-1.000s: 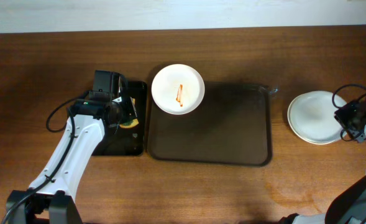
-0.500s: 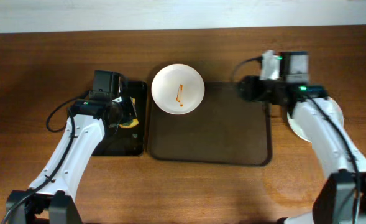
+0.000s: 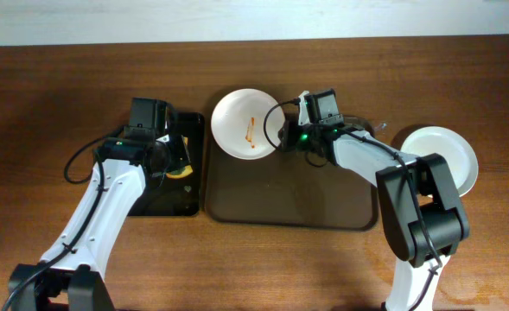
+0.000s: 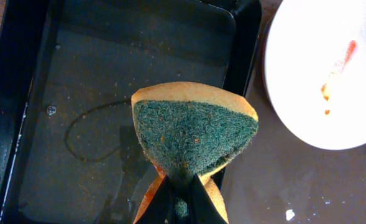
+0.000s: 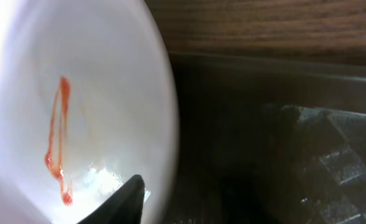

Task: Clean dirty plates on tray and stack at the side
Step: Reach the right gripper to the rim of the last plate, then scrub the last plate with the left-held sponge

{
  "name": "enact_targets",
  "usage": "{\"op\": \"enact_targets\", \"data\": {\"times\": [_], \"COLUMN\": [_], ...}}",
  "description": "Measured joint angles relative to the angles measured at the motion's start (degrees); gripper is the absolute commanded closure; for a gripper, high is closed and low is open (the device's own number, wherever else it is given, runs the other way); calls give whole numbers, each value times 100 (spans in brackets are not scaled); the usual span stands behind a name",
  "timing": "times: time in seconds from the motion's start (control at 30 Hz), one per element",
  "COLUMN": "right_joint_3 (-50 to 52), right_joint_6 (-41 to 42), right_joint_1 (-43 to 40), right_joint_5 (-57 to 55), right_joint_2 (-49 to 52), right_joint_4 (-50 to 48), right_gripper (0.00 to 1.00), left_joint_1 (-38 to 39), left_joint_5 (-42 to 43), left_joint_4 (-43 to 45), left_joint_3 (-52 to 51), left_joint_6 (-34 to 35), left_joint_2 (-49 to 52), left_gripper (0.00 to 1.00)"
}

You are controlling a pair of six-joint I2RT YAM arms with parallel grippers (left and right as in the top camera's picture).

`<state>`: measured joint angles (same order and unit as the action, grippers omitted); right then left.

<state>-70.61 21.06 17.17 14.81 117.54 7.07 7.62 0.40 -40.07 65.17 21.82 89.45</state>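
Observation:
A dirty white plate (image 3: pixel 247 123) with a red sauce streak sits on the far left corner of the brown tray (image 3: pixel 323 199). It also shows in the right wrist view (image 5: pixel 77 112) and the left wrist view (image 4: pixel 332 68). My right gripper (image 3: pixel 282 136) is at the plate's right rim. It is open, with one finger (image 5: pixel 123 199) over the plate's inner face. My left gripper (image 4: pixel 181 199) is shut on a green and yellow sponge (image 4: pixel 192 130) above the black tray (image 4: pixel 33 124). Clean white plates (image 3: pixel 444 160) are stacked on the table at the right.
The black tray (image 3: pixel 163 203) lies just left of the brown tray, and its floor looks wet. Small crumbs lie on the brown tray (image 4: pixel 288 214). Bare wooden table surrounds both trays.
My right arm has swung left from the clean plate stack, across the tray, to the dirty plate's right rim. The left arm and sponge have not moved.

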Motion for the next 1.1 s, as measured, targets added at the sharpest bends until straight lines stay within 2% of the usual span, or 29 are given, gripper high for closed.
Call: {"op": "enact_targets", "data": {"times": [0.07,0.2,0.37,0.57,0.67,0.83,0.9,1.1], "right_joint_3": [0,-2,-70,-57,-55,-55,-55,-55], "right_joint_6": [35,120,85,79,79,81,76,79], "right_joint_1": [13,24,31,31,31,31,31,31], "right_joint_5": [2,4,20,-2,-2,0,0,-4], "right_joint_2": [4,7,-291,-713,-713,-713,-713,-713], "right_joint_4": [-13,262,1593,2715,2822,3038,3073,3112], "right_gripper": [85,96,96,96,96,96,96,96], "left_joint_1": [0,0,0,227,678,1464,1593,1749], "left_joint_5": [0,0,280,1902,2365,2992,3318,3801], "left_joint_4": [0,0,39,798,1121,1965,2391,2865], "left_joint_3": [0,0,0,-13,-11,-24,-33,-35], "left_joint_6": [0,0,0,2,92,612,890,1539], "left_joint_2": [0,0,0,13,249,1394,1801,2396], "left_gripper": [100,100,100,100,100,100,100,100]}}
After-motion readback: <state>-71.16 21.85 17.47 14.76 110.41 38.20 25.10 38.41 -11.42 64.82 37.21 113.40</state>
